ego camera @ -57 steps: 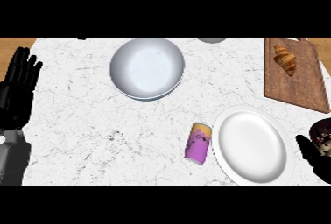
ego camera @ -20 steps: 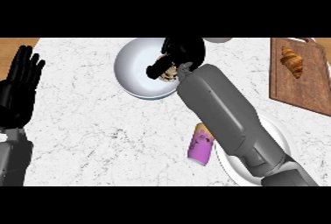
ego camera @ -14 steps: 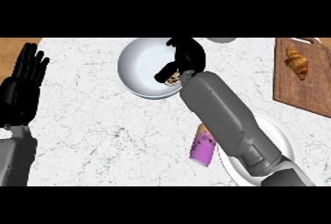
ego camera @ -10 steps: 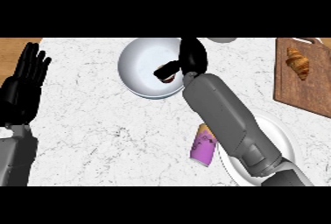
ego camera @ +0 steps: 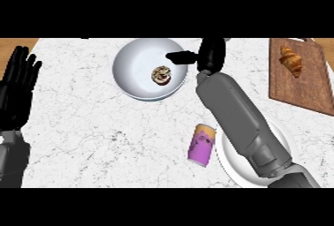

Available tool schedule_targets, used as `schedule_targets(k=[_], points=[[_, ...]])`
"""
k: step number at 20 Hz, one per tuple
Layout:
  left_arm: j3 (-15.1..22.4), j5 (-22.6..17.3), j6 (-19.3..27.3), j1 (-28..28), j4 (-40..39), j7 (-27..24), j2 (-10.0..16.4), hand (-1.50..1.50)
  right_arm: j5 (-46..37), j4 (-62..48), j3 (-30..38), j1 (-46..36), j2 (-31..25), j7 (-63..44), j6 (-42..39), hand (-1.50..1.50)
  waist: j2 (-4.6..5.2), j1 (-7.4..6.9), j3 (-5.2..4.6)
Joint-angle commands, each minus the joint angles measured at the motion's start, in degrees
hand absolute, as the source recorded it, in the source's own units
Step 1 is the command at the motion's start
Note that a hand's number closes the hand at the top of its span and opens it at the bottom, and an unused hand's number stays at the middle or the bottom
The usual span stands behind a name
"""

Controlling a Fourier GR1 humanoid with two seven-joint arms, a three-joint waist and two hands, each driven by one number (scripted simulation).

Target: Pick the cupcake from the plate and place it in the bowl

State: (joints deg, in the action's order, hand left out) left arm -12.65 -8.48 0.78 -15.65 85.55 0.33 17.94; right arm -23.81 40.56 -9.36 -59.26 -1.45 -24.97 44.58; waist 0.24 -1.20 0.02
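Cupcake [ego camera: 161,75] seen lying inside the white bowl [ego camera: 134,62].
The right hand [ego camera: 207,53] is held at the bowl's right rim, fingers spread, nothing grasped. The left hand [ego camera: 16,86] is rested open, well left of the bowl. The plate [ego camera: 231,167] is seen below-right.

The bowl [ego camera: 134,66] sits at the far middle of the counter [ego camera: 98,128], with the cupcake [ego camera: 161,75] in it. The right hand [ego camera: 210,52] is just right of the bowl, thumb over its rim, and its forearm crosses the plate [ego camera: 229,164] at near right. A can [ego camera: 201,145] lies just left of the plate. The board [ego camera: 306,90] at far right bears a croissant [ego camera: 291,61]. The left hand [ego camera: 16,86] rests at the left edge.
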Motion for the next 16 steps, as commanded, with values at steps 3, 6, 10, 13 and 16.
schedule_targets(k=[3, 6, 10, 13, 16], points=[[-0.48, 0.24, -0.39, 2.48, 2.45, 1.41, 1.01, 0.00, 4.12, 9.06, 4.77, 9.18, -6.03, 4.23, -0.22, -1.50, -0.50, 1.53, 0.03], [-1.04, 1.35, 0.75, 3.87, -0.57, -3.10, -0.69, 0.00, 6.85, 18.69, 5.68, 15.72, -9.03, 5.03, -3.41, -1.50, -0.61, 2.44, 0.00], [-0.98, 0.42, 0.56, 0.91, -0.38, -0.30, -0.46, 0.00, 10.76, 28.85, 6.99, 25.82, -11.35, 9.15, -7.43, -1.50, -0.44, 2.12, 0.00], [-2.50, -1.39, -1.87, 3.18, -0.47, -1.90, 0.44, 0.00, 16.45, 34.33, 10.84, 31.63, -16.50, 11.77, -14.07, -1.50, -0.46, 2.08, 0.00], [-1.48, 0.83, 0.24, 0.00, -1.77, -1.83, -0.15, 0.00, 20.08, 36.53, 14.28, 36.48, -17.74, 16.31, -17.02, -1.50, -0.28, 1.79, 0.01]])
